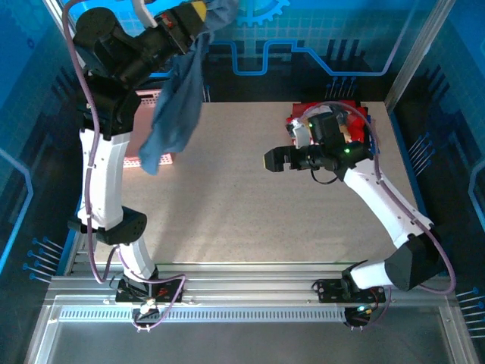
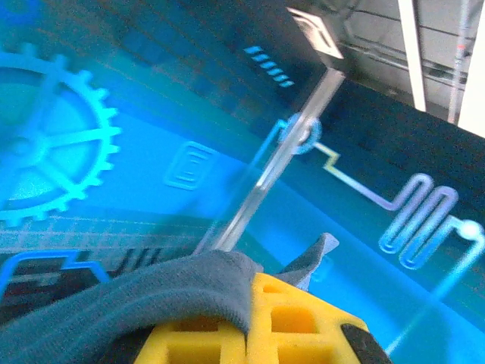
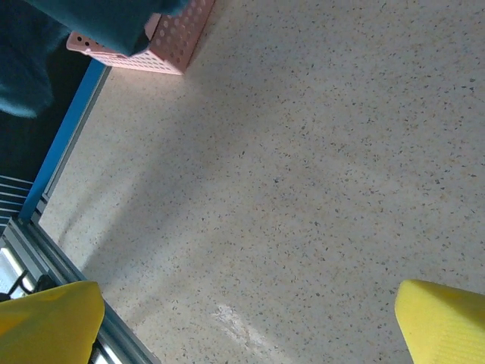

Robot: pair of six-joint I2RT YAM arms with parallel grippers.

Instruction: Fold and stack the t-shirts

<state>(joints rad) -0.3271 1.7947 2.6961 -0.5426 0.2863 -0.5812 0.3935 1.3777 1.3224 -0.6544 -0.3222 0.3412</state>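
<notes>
My left jaws clamp the large slate-blue cloth t-shirt [image 1: 178, 106], dangling at eleven o'clock; my right jaws gape empty over the desk [image 1: 250, 220]. Red bin sits at two o'clock; the t-shirt's unfolded.

I am looking over my speckled beige tabletop [image 1: 250, 205], which is sitting inside blue wall panels [image 2: 151, 114] printed with a pale gear [image 2: 45, 144] and circuit lines [image 2: 417, 212]. Slotted aluminium rails [image 1: 250, 292] are running along its near edge, and ceiling strip lights [image 2: 413, 45] are shining overhead.
</notes>
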